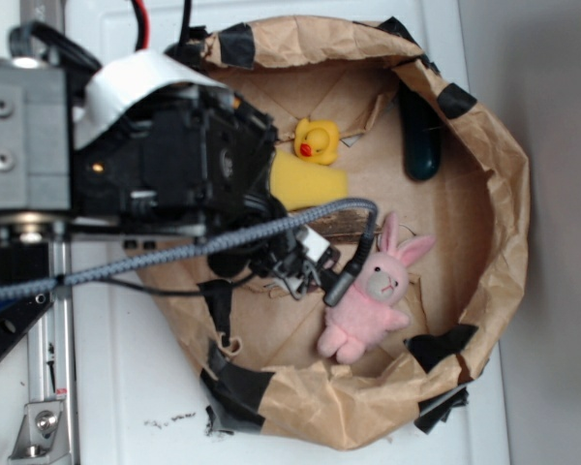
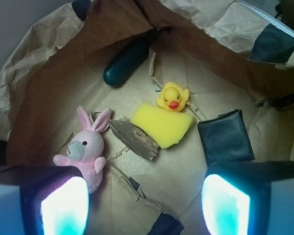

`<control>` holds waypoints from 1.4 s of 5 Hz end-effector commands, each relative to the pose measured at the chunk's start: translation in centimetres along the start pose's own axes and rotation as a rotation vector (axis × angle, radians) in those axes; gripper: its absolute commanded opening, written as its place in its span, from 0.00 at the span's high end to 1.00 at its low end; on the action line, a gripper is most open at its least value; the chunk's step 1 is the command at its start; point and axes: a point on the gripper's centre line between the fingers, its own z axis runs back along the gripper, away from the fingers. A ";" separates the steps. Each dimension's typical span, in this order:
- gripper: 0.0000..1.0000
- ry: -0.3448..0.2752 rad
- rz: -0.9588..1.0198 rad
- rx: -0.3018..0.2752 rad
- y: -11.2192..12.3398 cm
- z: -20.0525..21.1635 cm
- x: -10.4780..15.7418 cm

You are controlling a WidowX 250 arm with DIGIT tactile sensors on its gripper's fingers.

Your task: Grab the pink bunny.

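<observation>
- The tool (image 2: 144,198) is spread wide and holds nothing; in the wrist view its two glowing pads sit at the lower corners of the frame.
- The small fluffy pink plush bunny (image 2: 86,147) lies untouched at lower left, just beside the left pad, not between the jaws.
- Past it, at centre, are a piece of brown wood bark (image 2: 134,138), a yellow sponge block (image 2: 161,125) and a yellow rubber duck (image 2: 173,97).
- All lie inside the crumpled brown paper enclosure (image 2: 34,73).
- Judged so: no grasp is made yet; centring over the bunny, descending and closing remain.

- The pink bunny (image 1: 372,301) (image 2: 85,148) is fluffy, with 2 upright ears and a pale grey face.
- It lies face up on brown paper.
</observation>
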 end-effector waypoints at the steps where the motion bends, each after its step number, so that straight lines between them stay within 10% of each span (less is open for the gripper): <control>1: 0.00 -0.032 0.029 -0.017 0.2 1.1 1.4; 4: 0.00 0.055 0.059 -0.038 -10.4 -11.4 3.6; 7: 0.00 0.128 0.000 0.023 -0.5 -1.9 -4.2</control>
